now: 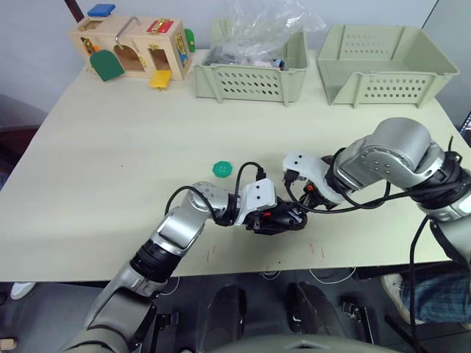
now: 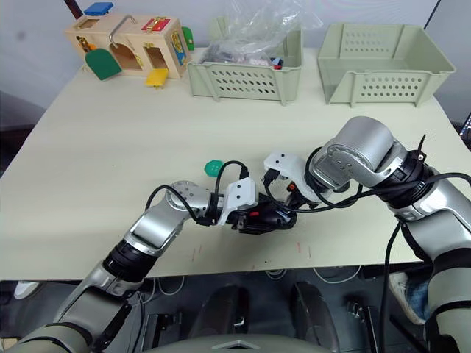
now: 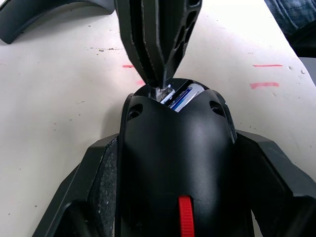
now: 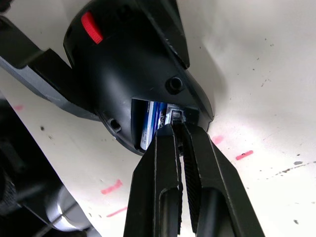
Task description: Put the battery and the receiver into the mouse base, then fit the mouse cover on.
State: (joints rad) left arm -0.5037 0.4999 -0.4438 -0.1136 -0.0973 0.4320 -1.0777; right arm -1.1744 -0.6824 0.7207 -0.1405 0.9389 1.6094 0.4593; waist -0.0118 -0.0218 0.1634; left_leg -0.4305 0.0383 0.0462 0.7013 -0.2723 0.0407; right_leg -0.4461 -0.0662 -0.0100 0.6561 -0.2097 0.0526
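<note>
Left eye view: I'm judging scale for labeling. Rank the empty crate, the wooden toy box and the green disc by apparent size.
1. Empty crate, largest.
2. Wooden toy box, somewhat smaller; both stand at the table's far edge, so the comparison is fair.
3. Green disc, far smallest, though nearer the camera.

Even, bright overhead light falls on the pale table (image 1: pixel 110 147), with soft, short shadows under the arms. The head views bend slightly at their edges. In the left wrist view the mouse base (image 3: pixel 175 163) shows a soft glossy sheen, and the nearest fingers (image 4: pixel 170 197) look blurred.
</note>
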